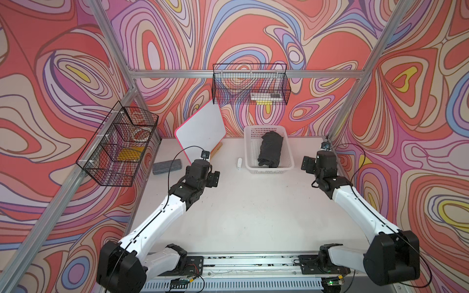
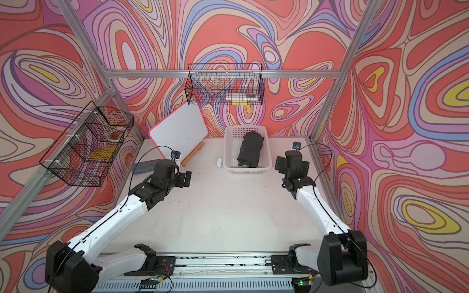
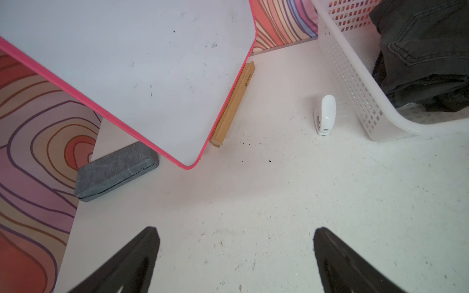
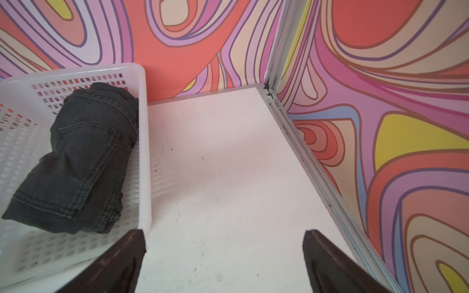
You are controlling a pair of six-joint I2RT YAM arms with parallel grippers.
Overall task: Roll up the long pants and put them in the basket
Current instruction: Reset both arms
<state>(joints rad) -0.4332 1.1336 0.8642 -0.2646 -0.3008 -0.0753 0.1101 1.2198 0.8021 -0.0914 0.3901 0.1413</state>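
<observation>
long pants (image 1: 270, 149) lie rolled in the white basket (image 1: 269, 170), left end effector (image 3: 234, 233) and right end effector (image 4: 224, 236) both spread, empty, flanking it above the bench (image 1: 241, 208); risk: unheld denim roll may spring loose, or the right one may clip the basket rim close beside it.

The long pants (image 1: 271, 150) were dark charcoal denim, rolled into a compact bundle that lay on the perforated floor of a white plastic basket (image 1: 250, 154) at the far side of the white table (image 1: 253, 215). The roll's long axis ran from the basket's near wall toward its far wall. In the right wrist view the outer layer showed a back pocket with doubled stitching and a stitched edge, the bundle lay close to the basket's right-hand side wall, and looser folds were bunched at its far end
</observation>
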